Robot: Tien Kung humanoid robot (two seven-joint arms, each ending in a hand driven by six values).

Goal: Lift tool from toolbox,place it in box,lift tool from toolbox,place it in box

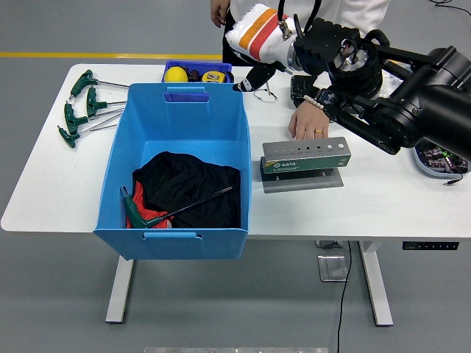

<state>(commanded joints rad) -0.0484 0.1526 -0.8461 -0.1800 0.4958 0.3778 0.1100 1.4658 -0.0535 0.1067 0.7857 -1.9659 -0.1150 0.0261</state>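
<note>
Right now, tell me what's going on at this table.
The robot's right hand, in a white glove with orange stripes, is raised above the table between the grey tool holder and the blue box; whether it grips a tool is unclear. A person's hand rests on the table just behind the holder. One green-handled tool already lies in the box on black cloth. More green-handled tools lie at the table's left.
</note>
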